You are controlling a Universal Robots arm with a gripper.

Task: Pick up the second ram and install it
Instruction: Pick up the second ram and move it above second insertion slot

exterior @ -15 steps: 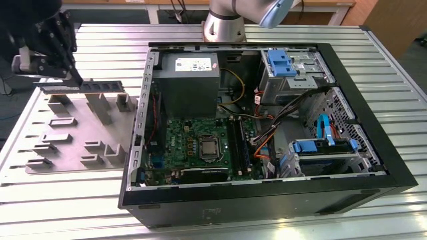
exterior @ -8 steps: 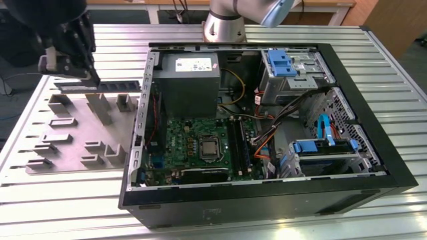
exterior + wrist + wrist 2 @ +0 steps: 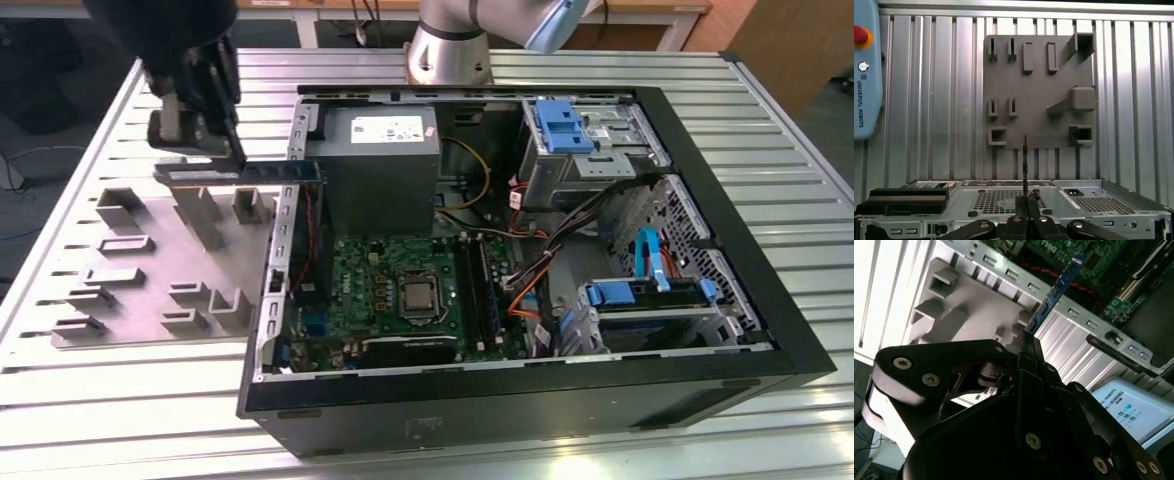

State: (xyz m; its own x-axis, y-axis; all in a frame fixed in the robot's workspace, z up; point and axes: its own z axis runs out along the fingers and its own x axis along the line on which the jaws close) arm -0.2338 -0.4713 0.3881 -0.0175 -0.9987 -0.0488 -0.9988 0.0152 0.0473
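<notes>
The second ram [image 3: 283, 169] is a narrow blue-green stick held level above the left wall of the open computer case [image 3: 747, 300], between the grey fixture plate and the power supply [image 3: 380, 140]. My gripper [image 3: 224, 158] is shut on the stick near its middle. In the second wrist view the ram [image 3: 1058, 287] juts out from the black fingers [image 3: 1024, 365] toward the motherboard. In the first wrist view it appears edge-on as a thin dark line [image 3: 1025, 160] rising from the gripper [image 3: 1025, 202]. The green motherboard [image 3: 380, 285] with its long black slot rails [image 3: 483, 290] lies lower inside the case.
A grey fixture plate [image 3: 160, 270] with raised holders lies on the slatted metal table [image 3: 80, 380], on the exterior view's left of the case. Cables, blue drive brackets [image 3: 561, 125] and a drive cage [image 3: 654, 300] crowd the case's right half. The arm's base [image 3: 447, 50] stands behind the case.
</notes>
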